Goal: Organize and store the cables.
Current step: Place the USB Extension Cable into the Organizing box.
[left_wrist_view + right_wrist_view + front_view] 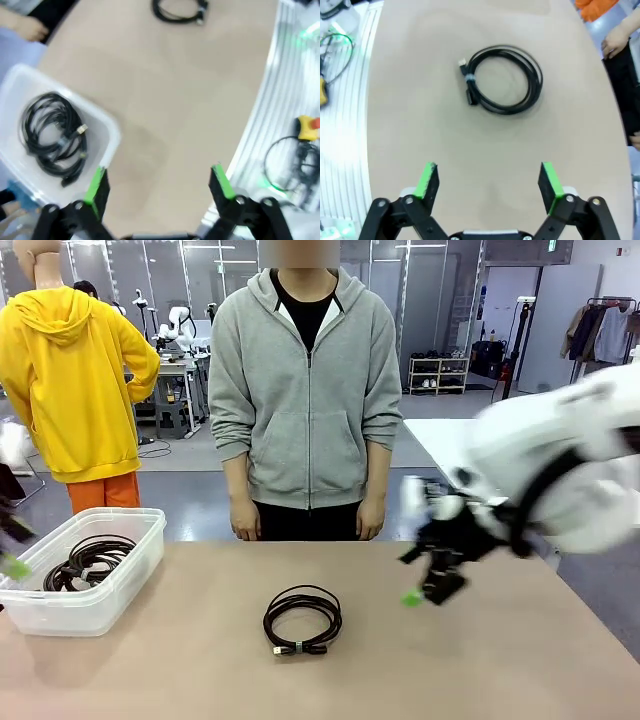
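Right arm (pixel 560 465): white rounded casing, thick black hose along it, motion-blurred. Right hand (pixel 489 182): black linkage frame, two fingers faced with green pads (pixel 426 179), round pivot screws at the knuckles. Left hand (pixel 159 186): same black frame, green pads. Person (pixel 305 390): grey zip hoodie over black top, dark trousers.

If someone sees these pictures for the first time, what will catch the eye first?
A coiled black cable lies alone in the middle of the table. The right gripper, jaws open, hangs blurred just to its right, above the tabletop. At the table's left edge a clear plastic bin holds more coiled cables, and a person in a grey hoodie stands behind.
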Controlling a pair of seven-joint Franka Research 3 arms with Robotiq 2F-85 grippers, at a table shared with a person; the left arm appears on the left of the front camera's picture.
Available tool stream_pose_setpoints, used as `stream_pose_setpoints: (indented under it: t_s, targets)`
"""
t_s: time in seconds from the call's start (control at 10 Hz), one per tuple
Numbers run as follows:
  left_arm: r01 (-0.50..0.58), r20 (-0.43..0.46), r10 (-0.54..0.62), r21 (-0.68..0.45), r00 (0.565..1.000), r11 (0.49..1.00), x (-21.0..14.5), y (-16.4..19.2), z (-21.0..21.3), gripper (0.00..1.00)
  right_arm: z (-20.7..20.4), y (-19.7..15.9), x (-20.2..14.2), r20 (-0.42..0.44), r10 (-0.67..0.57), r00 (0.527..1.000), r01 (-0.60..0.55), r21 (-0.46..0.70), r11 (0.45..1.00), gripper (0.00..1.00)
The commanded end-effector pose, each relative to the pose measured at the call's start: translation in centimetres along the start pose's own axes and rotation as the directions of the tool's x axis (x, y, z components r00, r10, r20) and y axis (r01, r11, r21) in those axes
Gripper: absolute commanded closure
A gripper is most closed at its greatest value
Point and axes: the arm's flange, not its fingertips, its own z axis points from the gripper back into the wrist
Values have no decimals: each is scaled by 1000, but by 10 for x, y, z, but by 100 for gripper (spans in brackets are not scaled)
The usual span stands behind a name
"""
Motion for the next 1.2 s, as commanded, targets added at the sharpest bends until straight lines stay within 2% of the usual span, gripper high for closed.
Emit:
stream_pose_setpoints:
  t_s: [0.0, 0.1, 0.3, 0.4, 0.5, 0.7, 0.9, 1.1]
  targets:
    - [61, -96, -60, 13, 994, 998, 52, -8, -41, 0, 48, 14, -73, 77, -5, 997, 0, 57, 998, 0]
    - [67, -107, -67, -5, 992, 998, 70, -16, -56, 0, 67, 18, -100, 112, -8, 994, 1, 62, 998, 0]
    - [68, -146, -72, -32, 987, 997, 110, -35, -91, 0, 104, 32, -140, 248, -2, 969, -5, 30, 1000, 0]
    - [112, -148, -123, -83, 981, 990, 168, -43, -112, 0, 125, 38, -167, 360, 14, 933, -27, 32, 999, 0]
    - [155, -153, -167, -86, 974, 984, 186, -48, -128, 0, 138, 39, -191, 407, 15, 913, -23, 13, 1000, 0]
    - [238, -196, -256, -112, 947, 965, 221, -60, -150, 0, 154, 50, -227, 533, 44, 845, -48, -7, 999, 0]
    - [323, -213, -349, -148, 912, 935, 241, -63, -185, 0, 168, 68, -250, 599, 9, 801, 28, -53, 998, 0]
    - [365, -206, -411, -227, 888, 903, 242, -70, -218, 0, 176, 83, -267, 581, -97, 808, 160, -58, 985, 0]
